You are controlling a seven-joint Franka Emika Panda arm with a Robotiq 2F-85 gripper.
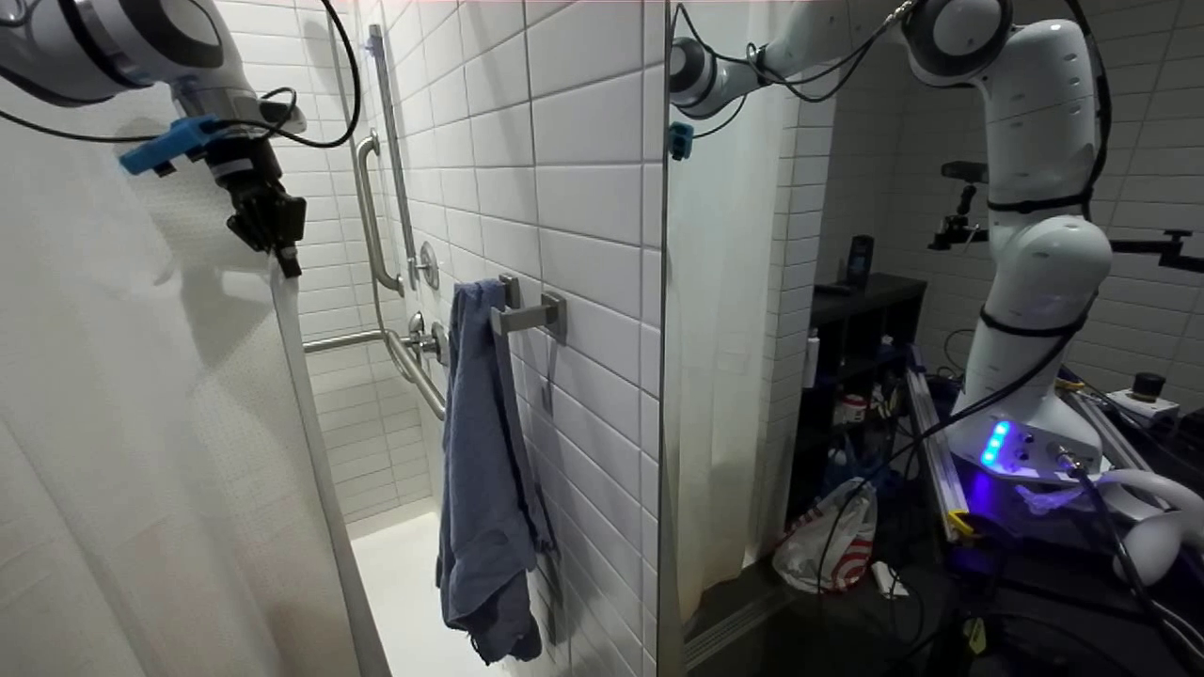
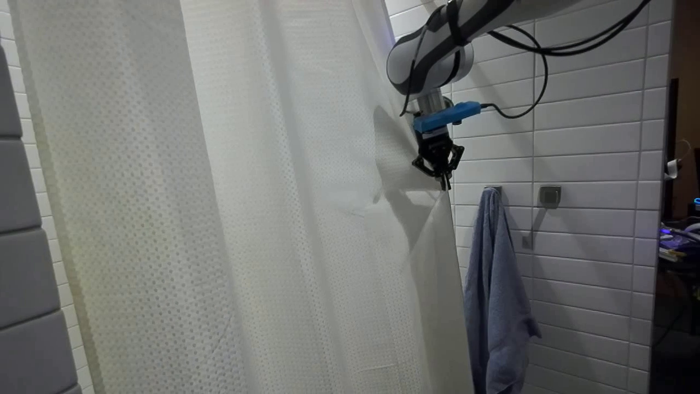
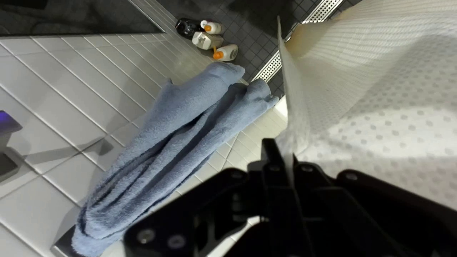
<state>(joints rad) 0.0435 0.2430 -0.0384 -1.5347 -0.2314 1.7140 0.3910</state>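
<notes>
So the pincer (image 2: 445,185) is clamped narrow on the free edge of a white shower curtain (image 2: 328,219), and in the wrist view you can see the fabric running right into the grip. The curtain is creased around the pinch, with a pointed fold dropping below it in an exterior view, and there's a dotted texture over a lot of the cloth. Near that edge a blue-grey towel (image 3: 185,96) hangs from a square metal hook (image 1: 510,291) on the white tiled wall (image 2: 590,131); can't really tell if the curtain brushes it lower down. A second hook (image 1: 527,320) sits just beside the first one. Deeper in the shower there's a bent steel grab bar (image 1: 365,207) on the tiles. Looking down from the wrist, a little bunch of bottles (image 3: 226,53) is on the dark tiled floor (image 3: 248,35) by the wall, and a perforated drain strip (image 3: 270,67) runs close to the curtain. There's also a mirror (image 1: 875,197) showing the robot's reflection, plus a plastic bag (image 1: 828,545) with red rings.
</notes>
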